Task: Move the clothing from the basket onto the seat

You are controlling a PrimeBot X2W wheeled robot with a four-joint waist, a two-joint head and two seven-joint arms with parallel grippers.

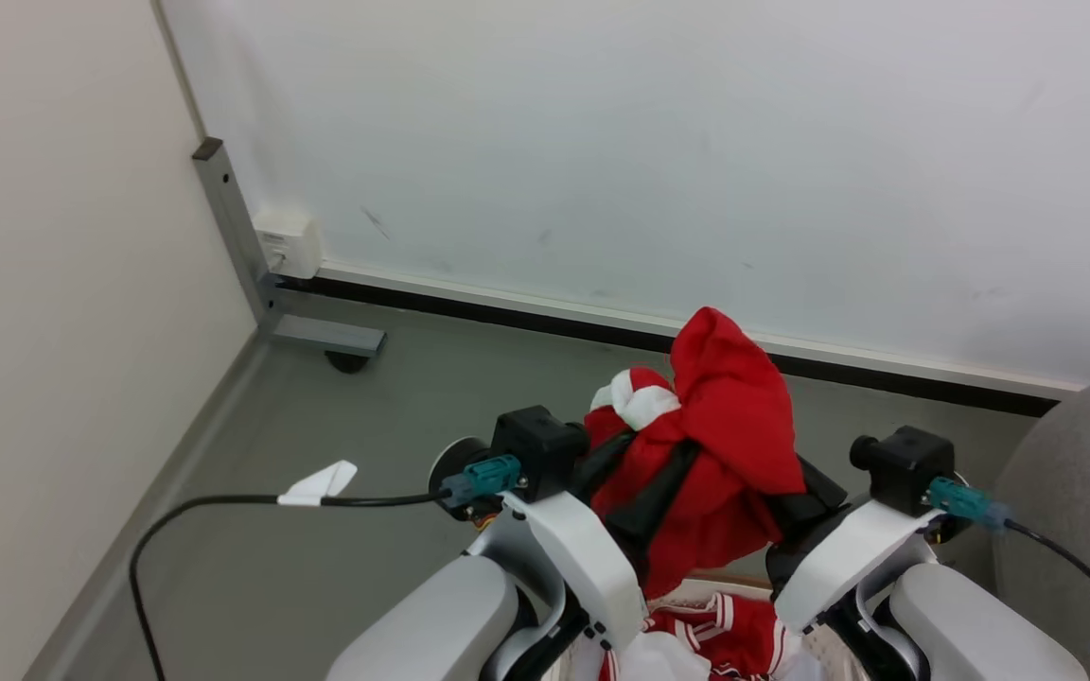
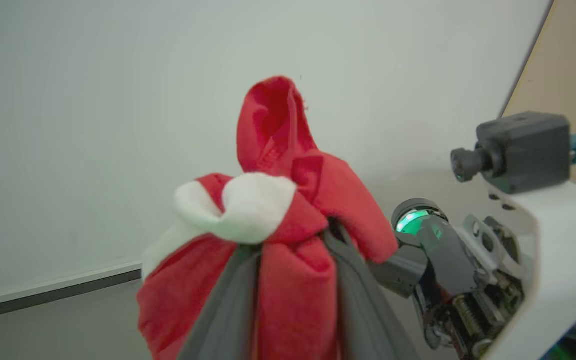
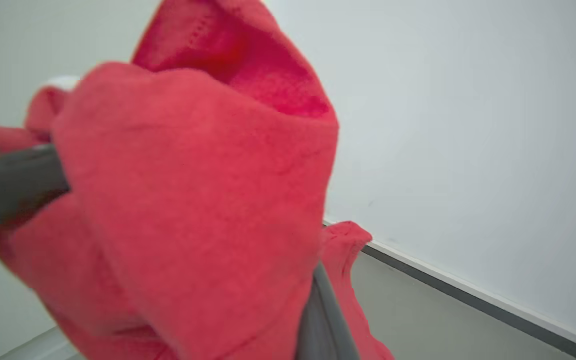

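The robot holds a red garment [image 1: 729, 416] bunched up between its two arms, lifted clear above the basket [image 1: 720, 579], whose rim shows just below at the bottom of the head view. More red clothing with white stripes [image 1: 729, 634] lies inside it. The left gripper [image 2: 293, 245] is opening to let go of the garment. In the left wrist view its two grey fingers [image 2: 228, 310] rise on either side of a thick fold of red cloth, with a white cuff bulging over the tips. The right gripper [image 1: 796, 501] reaches into the same bundle from the other side. Its fingers are buried under a hanging flap of cloth, and the right wrist view is mostly covered by red fabric, so it cannot be told whether that gripper is clamped on the garment or merely under it. The relation that matters is sideways: the seat [image 1: 1084, 473] lies to the robot's right, at the right edge of the head view, just beyond the right forearm and well apart from the garment. The right arm is therefore the nearer one. The bundle would likely have to travel rightward across the basket rim, probably with a turn at the waist, before it can be let down on the grey cushion.
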